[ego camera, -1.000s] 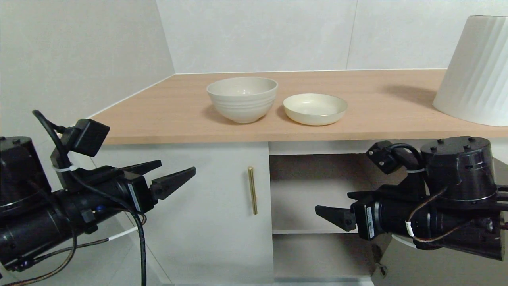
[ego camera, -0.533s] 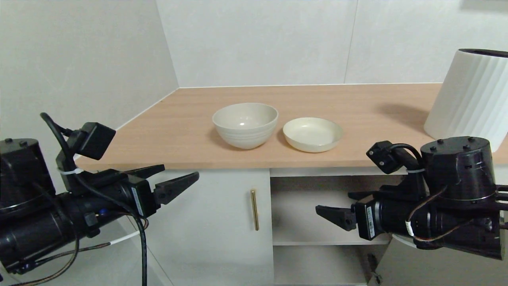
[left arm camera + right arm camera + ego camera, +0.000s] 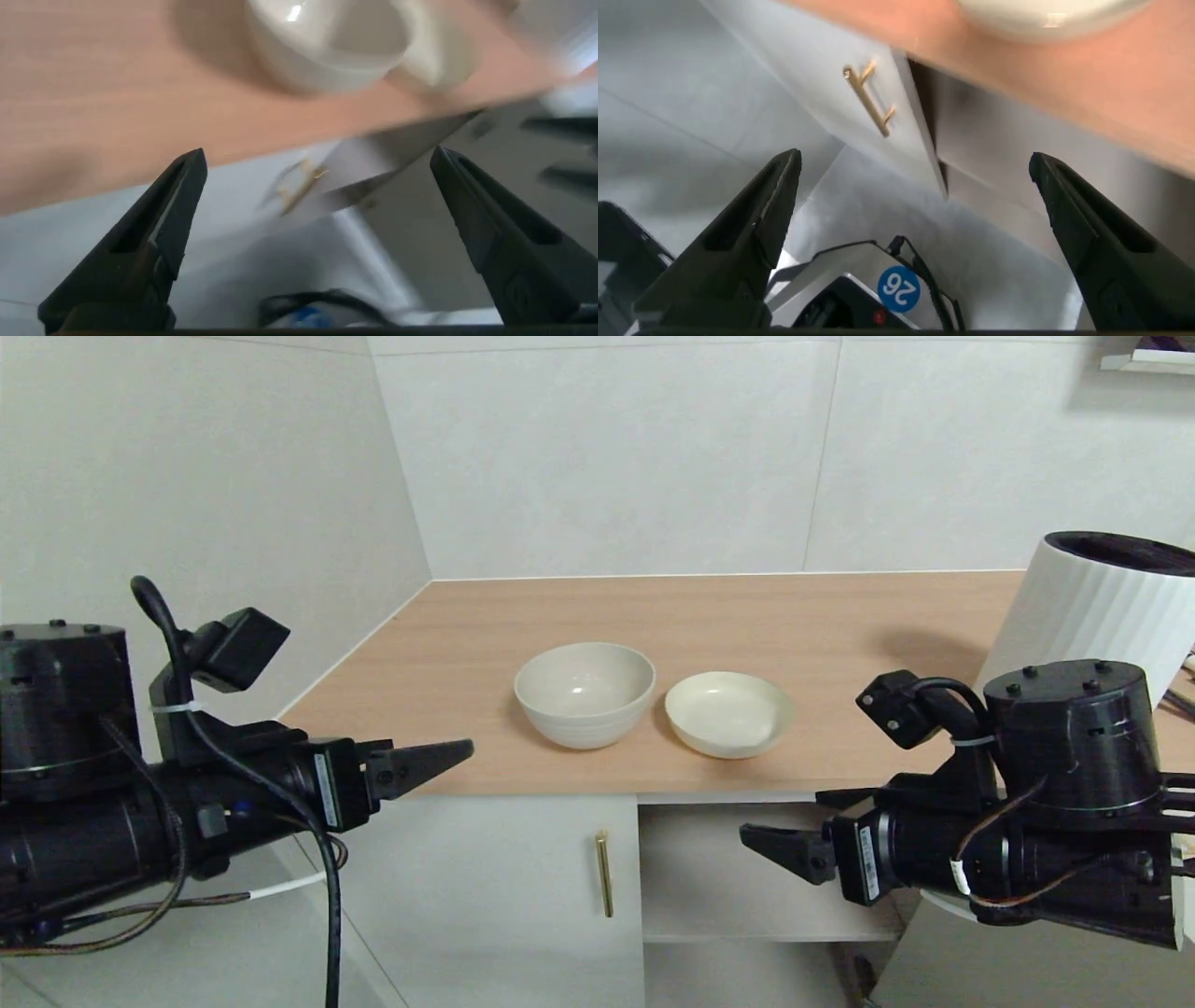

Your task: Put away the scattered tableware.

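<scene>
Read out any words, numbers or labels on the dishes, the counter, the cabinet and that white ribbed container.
None to read: the bowl, the shallow dish, the wooden counter, the cabinet door and the white ribbed container all show plain, unmarked surfaces.

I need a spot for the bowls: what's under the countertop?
A closed white door with a brass handle, and beside it an open compartment with a shelf. The right arm hides its right part.
</scene>
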Motion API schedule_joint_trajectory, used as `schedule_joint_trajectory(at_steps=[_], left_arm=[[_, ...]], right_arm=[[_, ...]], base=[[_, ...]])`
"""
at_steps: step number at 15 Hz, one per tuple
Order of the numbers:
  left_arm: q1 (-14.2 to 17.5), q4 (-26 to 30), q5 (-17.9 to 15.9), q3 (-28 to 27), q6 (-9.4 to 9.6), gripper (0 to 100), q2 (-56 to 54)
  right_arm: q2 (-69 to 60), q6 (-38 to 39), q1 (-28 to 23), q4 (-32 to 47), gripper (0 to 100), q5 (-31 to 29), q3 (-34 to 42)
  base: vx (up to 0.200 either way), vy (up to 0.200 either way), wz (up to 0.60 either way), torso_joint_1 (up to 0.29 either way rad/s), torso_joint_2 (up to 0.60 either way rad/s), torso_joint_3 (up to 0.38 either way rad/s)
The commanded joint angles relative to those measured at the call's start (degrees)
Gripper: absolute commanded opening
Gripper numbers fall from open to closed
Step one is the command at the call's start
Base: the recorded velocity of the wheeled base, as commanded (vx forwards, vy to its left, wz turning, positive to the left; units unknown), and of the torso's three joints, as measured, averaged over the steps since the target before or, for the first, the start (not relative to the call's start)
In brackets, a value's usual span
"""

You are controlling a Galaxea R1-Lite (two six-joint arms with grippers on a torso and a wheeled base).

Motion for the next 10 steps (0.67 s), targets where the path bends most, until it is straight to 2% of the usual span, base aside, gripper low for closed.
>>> schedule_joint_trajectory(at_steps=[1, 4, 5, 7, 10], left_arm=[[-0.8, 2.8, 0.0, -3.3, -3.88, 100, 1.7], [-0.8, 5.7, 0.0, -6.6, -10.65, 100, 4.8], [-0.8, 5.8, 0.0, -7.2, -12.32, 100, 5.6], [-0.8, 7.4, 0.1, -9.4, -18.38, 100, 7.6], [-2.3, 9.0, 0.1, -11.9, -25.68, 100, 10.5]], right_arm=[[0.2, 0.0, 0.0, 0.0, 100, 0.0, 0.0], [0.9, 0.0, -0.2, -0.1, 100, 0.0, 0.0], [0.9, -0.1, -0.2, -0.1, 100, 0.0, 0.0], [1.2, -0.1, -0.3, -0.1, 100, 0.0, -0.1], [2.2, -0.1, -0.4, 0.2, 100, -0.2, -0.8]], base=[[0.000, 0.000, 0.00, 0.207, -0.49, -0.281], [0.000, 0.000, 0.00, 0.194, -0.45, -0.256], [0.000, 0.000, 0.00, 0.090, -0.20, -0.124], [0.000, 0.000, 0.00, 0.044, -0.09, -0.056], [0.000, 0.000, 0.00, 0.000, 0.00, 0.000]])
